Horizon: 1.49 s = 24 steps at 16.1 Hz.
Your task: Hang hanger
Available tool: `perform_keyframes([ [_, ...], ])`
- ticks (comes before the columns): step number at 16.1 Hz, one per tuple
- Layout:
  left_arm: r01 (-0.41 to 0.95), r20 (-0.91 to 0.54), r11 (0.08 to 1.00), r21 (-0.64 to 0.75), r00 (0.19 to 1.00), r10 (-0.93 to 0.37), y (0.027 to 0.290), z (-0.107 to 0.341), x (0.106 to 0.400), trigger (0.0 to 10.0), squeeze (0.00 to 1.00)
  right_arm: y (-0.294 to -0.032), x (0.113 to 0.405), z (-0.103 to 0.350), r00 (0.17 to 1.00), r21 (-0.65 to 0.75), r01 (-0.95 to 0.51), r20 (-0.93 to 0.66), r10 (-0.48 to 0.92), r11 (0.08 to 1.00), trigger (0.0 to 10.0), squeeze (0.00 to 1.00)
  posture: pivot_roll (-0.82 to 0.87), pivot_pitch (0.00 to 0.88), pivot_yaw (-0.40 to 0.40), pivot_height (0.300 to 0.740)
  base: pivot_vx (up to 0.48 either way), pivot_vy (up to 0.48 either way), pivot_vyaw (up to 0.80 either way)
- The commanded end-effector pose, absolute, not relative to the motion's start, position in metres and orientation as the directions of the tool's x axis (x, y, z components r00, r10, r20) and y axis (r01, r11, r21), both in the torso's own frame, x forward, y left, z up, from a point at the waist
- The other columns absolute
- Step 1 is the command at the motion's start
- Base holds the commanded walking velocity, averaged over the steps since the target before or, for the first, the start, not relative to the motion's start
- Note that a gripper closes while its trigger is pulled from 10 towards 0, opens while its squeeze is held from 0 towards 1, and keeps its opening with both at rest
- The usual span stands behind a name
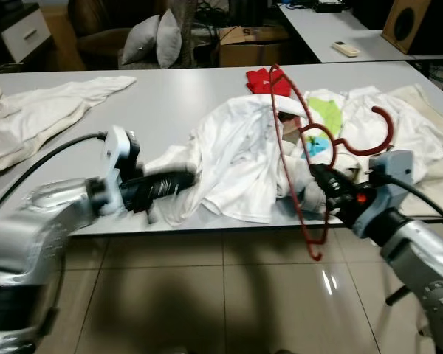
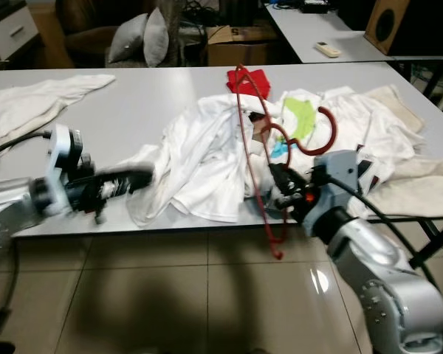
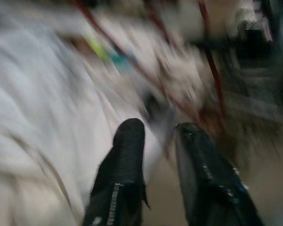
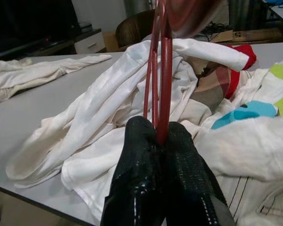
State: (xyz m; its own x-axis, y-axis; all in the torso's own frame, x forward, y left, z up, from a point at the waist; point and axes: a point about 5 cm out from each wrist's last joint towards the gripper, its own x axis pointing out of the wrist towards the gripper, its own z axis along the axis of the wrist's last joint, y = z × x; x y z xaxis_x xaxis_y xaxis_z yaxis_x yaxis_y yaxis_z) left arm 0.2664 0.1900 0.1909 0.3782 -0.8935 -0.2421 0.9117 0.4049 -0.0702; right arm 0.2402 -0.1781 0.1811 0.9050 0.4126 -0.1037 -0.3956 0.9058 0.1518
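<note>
Risk: we pinch the red hanger in right gripper; white shirt at nine o'clock may snag; left gripper narrowly parted.

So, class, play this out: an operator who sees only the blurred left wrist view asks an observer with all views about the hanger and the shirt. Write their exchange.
Operator: Red bars streak past my fingers. Is the hanger held?
Observer: Yes. The right gripper is shut on the red hanger, pinching its bar between both fingers.
Operator: Where is the hook?
Observer: The hook curves out over the pile of clothes on the grey table, and one end of the hanger dips below the table's front edge.
Operator: And my gripper?
Observer: The left gripper reaches level through the air toward the near edge of the white shirt, at the front of the table.
</note>
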Motion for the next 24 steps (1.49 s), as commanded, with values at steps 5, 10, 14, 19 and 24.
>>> perform_keyframes([
  [5, 0.578, -0.222, 0.816, -0.001, 0.796, -0.564, 0.204, 0.175, 0.326, 10.0, 1.0, -0.166, 0.24, 0.183, 0.915, 0.152, -0.383, -0.07, 0.396, 0.911, 10.0, 0.0, -0.01, 0.0, 0.107, 0.74, 0.0, 0.0, 0.0],
  [10, 0.276, -0.196, 0.929, -0.246, 0.924, -0.327, 0.181, 0.15, 0.377, 10.0, 0.0, -0.155, 0.247, 0.18, 0.941, 0.199, -0.317, -0.055, 0.334, 0.927, 10.0, 0.0, -0.03, 0.0, 0.08, 0.74, 0.0, 0.0, 0.0],
  [14, 0.22, -0.274, 0.967, -0.132, 0.929, -0.249, 0.149, 0.132, 0.389, 10.0, 0.0, -0.161, 0.252, 0.184, 0.968, 0.202, -0.235, -0.041, 0.248, 0.951, 10.0, 0.0, -0.08, 0.0, 0.089, 0.74, 0.0, 0.0, 0.0],
  [19, 0.475, -0.148, 0.85, -0.227, 0.846, -0.512, 0.09, 0.138, 0.388, 10.0, 0.0, -0.173, 0.244, 0.188, 0.985, 0.179, -0.159, -0.035, 0.168, 0.971, 10.0, 0.0, -0.12, 0.0, 0.113, 0.74, 0.0, 0.0, 0.0],
  [24, 0.702, -0.013, 0.702, -0.117, 0.706, -0.708, 0.068, 0.153, 0.381, 10.0, 0.0, -0.176, 0.247, 0.189, 0.986, 0.174, -0.153, -0.033, 0.161, 0.973, 10.0, 0.0, -0.1, 0.0, 0.095, 0.74, 0.0, 0.0, 0.0],
])
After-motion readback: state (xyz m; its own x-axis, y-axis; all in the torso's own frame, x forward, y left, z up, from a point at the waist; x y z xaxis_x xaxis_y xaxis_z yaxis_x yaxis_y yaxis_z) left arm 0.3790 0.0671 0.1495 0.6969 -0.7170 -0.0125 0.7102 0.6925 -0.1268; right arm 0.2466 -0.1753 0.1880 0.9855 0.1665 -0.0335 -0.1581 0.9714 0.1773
